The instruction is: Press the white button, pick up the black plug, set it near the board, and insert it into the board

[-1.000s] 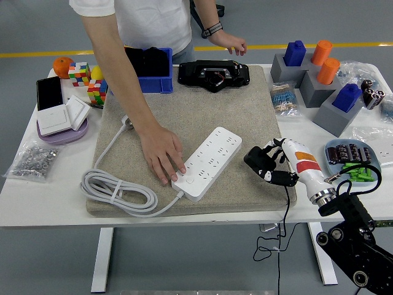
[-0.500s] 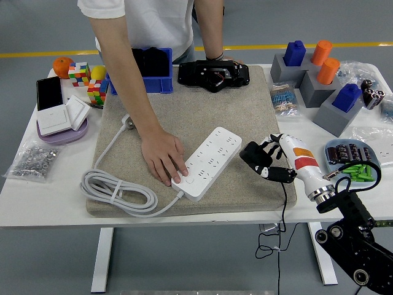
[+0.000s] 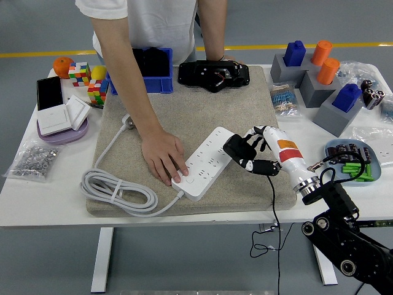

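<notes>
The right arm (image 3: pixel 331 206) enters from the lower right corner and reaches up and to the left over the bench (image 3: pixel 37 190), its forearm angled toward the white power strip (image 3: pixel 207 163). The right hand (image 3: pixel 255 153) is held just off the strip's right edge, above the beige mat (image 3: pixel 202 110) that the strip lies on. Its fingers (image 3: pixel 261 166) are curled around the black plug (image 3: pixel 236 147), which sits at the front of the hand and hangs at the strip's far right end; whether the plug touches the strip cannot be told. A thin black cord (image 3: pixel 276 215) drops from the hand over the bench's near edge.

The strip lies diagonally on the mat, its near end pointing lower left. A person stands at the far side of the bench, and the person's hand (image 3: pixel 163 157) lies flat on the mat just left of the strip, fingertips touching the strip's near end beside its white button (image 3: pixel 190 180). The person's other hand rests by the black device (image 3: pixel 214 74) at the mat's far edge, well behind the strip.

The strip's white cable (image 3: pixel 113 187) lies coiled to the left of the strip, on the mat's near left corner. A blue bin (image 3: pixel 150 70) stands behind the strip at the mat's far left.
</notes>
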You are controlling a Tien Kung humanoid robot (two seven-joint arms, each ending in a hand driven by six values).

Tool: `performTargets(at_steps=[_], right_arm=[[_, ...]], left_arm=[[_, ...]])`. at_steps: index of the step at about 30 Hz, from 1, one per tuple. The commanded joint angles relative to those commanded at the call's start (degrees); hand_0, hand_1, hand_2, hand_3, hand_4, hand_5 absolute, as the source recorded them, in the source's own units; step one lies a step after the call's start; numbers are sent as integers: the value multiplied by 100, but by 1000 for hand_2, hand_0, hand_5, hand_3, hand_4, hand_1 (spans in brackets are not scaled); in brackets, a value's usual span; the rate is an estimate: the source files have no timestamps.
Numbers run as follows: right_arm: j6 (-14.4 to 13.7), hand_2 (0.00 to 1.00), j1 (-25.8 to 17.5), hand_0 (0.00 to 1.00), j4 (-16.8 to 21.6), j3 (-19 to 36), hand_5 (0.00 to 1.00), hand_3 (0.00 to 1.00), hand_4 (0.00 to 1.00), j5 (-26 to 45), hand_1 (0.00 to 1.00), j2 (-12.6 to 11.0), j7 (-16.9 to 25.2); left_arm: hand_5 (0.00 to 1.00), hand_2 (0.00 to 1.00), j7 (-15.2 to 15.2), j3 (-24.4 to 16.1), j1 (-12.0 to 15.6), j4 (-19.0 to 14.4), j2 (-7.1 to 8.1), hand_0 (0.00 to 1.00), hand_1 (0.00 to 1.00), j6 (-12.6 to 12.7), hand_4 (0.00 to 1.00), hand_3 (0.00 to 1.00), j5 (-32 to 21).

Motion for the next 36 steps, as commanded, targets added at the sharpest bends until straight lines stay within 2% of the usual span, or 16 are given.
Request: performTargets(at_steps=[21,36], right_arm=[[-53,340,370,308,-701,-249,2,445,833,12,303,314,131],[-64,340,643,308,-983,-226,2,444,835,16,303,442,192]], left_arm=[[178,646,0,106,-23,0,94,700,668,-47,554,648,51],[177,646,9,120,-48,0,58,700,668,-33,554,648,-26]])
